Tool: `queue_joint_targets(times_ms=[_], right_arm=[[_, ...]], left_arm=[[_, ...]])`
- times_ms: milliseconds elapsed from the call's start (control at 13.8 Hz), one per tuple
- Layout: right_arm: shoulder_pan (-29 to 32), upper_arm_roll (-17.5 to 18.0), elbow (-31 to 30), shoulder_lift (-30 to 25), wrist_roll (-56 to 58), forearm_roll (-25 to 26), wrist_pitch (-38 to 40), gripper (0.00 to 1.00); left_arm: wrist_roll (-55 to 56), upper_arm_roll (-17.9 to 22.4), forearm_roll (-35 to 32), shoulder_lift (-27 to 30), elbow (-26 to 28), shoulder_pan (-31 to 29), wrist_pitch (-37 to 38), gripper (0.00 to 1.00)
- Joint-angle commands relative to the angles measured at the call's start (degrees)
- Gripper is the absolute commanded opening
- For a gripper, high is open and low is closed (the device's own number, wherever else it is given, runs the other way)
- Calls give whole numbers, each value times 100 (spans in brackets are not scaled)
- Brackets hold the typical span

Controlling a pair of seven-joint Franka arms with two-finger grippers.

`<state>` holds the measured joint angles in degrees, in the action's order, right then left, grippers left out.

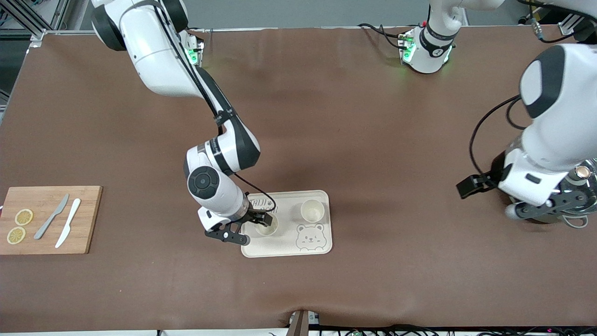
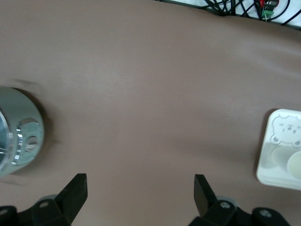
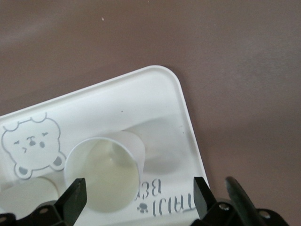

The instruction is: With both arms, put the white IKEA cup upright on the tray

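Two white cups upright on tray (image 1: 322, 249): cup under gripper (image 1: 267, 225) toward right arm's end, second cup (image 1: 312, 210) beside it toward left arm's end.
Right gripper (image 1: 261, 220) over first cup, fingers spread wide, holding nothing.
Left gripper (image 2: 140, 188) wide open, empty, waiting above bare table at its own end.
Cups look light, rigid, smooth-walled, likely tippy; best hold judged across rim or upper wall.
Tray lip low; open cloth all round.
Cutting board (image 1: 49, 220) well apart.

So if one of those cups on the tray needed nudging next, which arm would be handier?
Probably the right. The right gripper hangs open directly over one upright cup on the tray. The left gripper, also open, waits over bare table at its own end.
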<state>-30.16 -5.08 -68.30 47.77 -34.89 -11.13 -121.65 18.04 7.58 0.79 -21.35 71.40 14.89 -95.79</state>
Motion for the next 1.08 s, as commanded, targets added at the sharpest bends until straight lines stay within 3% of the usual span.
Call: queue_joint_targets(times_ms=[0,289,578,794,1011], right_arm=[[1,-2,-140,-767,-27,-30,885,100],[71,-28,-402,-1864,-10,-12,2170,100],[273,-28,-1595,-3349,516,663,2550,100],[877,-28,-2361,-4291,1481,700,2603,100],[1677,-28,-2522,-4575,2387,770,2682,100]], left_arm=[[-545,-38,115,289,181,-214,166,100],[-1249,-11,97,482,164,-495,359,100],[-1541,15,88,588,137,-636,430,100],[-1461,33,88,588,102,-636,430,100],[-1488,68,106,658,76,-654,447,100]])
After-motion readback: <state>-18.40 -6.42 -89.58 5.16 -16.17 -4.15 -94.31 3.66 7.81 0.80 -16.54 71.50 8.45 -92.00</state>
